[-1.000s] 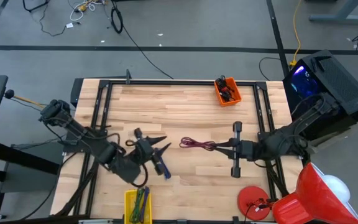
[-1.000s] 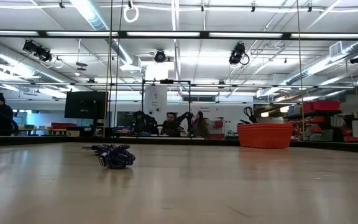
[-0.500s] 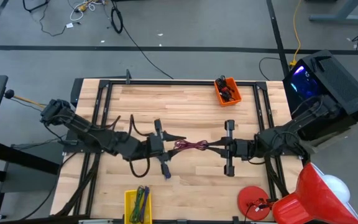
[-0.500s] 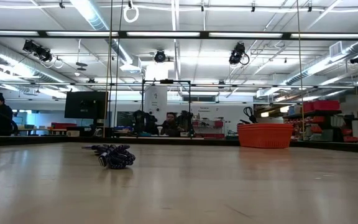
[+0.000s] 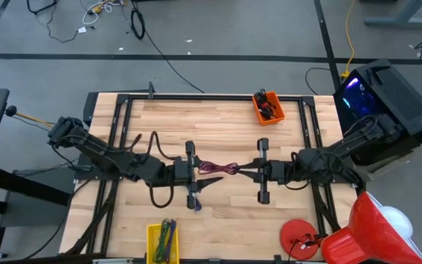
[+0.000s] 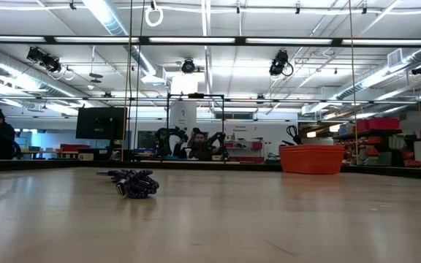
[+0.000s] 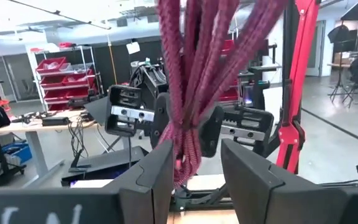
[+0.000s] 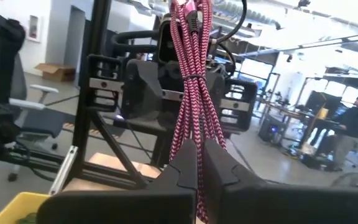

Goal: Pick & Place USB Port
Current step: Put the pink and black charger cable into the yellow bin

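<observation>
My right gripper (image 5: 252,167) pinched tight on the magenta braided cable (image 5: 224,169) at centre frame, my left gripper (image 5: 205,173) with fingers parted around the bundle's other end (whether they press it I cannot tell), orange bin (image 5: 268,107) upper right, yellow bin (image 5: 163,242) bottom edge

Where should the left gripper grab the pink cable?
Best at the free end of the cable, which slants up from the right gripper towards the left one. The right gripper already pinches the far end, so the left gripper should come straight in from its own side. Its fingers already stand either side of the bundled strands, where the bunch looks narrow enough to pinch.
</observation>
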Controlling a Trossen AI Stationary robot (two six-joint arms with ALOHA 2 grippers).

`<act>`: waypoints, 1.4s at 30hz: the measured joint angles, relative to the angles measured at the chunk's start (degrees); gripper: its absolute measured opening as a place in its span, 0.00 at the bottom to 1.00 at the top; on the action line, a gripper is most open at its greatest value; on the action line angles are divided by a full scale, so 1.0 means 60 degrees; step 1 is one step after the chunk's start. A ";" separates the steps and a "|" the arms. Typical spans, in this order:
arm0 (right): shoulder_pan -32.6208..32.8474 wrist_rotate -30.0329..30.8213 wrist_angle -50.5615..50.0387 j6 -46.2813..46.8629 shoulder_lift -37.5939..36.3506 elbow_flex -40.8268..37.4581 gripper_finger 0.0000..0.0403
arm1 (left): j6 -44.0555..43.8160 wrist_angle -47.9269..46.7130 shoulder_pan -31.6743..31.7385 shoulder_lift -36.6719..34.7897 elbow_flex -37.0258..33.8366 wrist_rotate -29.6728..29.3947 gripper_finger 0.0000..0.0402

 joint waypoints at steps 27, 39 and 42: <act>-0.0257 -0.0122 0.0530 0.0073 0.0665 0.0000 0.04 | 0.0077 -0.0553 0.0009 -0.0015 0.0015 -0.0877 0.07; -0.0195 0.1385 -0.0228 0.0249 0.0311 0.0000 0.22 | -0.1241 -0.3054 -0.1287 -0.0120 0.0007 -0.3300 0.07; -0.0191 0.1850 -0.0855 0.0526 0.0108 0.0000 0.23 | -0.2911 -0.4329 -0.1871 -0.0120 0.0007 -0.3505 0.07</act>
